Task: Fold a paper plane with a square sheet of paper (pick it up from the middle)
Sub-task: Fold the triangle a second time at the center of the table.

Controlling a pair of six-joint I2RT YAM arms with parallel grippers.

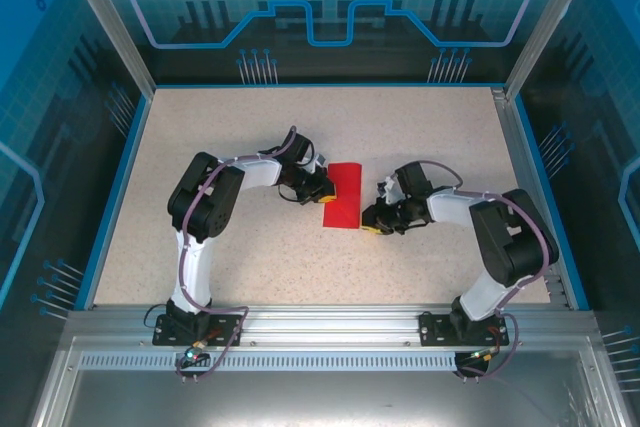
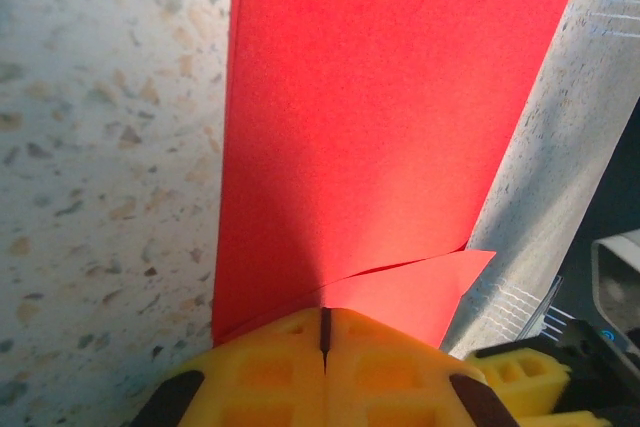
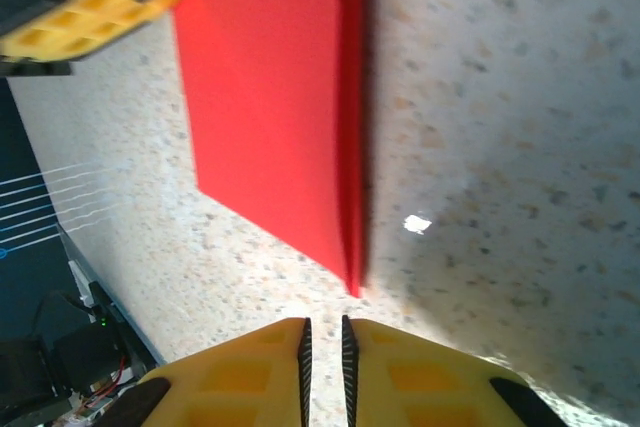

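- From above, the red sheet of paper (image 1: 343, 195) lies near the middle of the speckled table (image 1: 250, 267). It is folded to a narrow rectangle, with one arm on each side. The left fingers (image 1: 322, 187) sit at its left edge, and the right fingers (image 1: 372, 222) are just beside its near right corner.
- From the left wrist, the left fingers (image 2: 270, 367) are pressed tight together with their tips on the near edge of the sheet (image 2: 380, 127). I read that as pinning it to the table, though I cannot tell whether they nip a layer. The paper is matte and thin, in two layers, and one loose corner peeks out at the right.
- From the right wrist, the right fingers (image 3: 240, 377) stand a slit apart with nothing between them. The sheet's pointed corner (image 3: 352, 282) is just beyond their tips, and one long edge looks slightly lifted.
- Handling, as I judge it: the sheet is featherlight and limp, creases for good, and slides easily on the smooth stone-look table (image 3: 500, 97). The ribbed black pads should grip it well. A lifted edge or free corner is the place to take hold, with the other side pinned.
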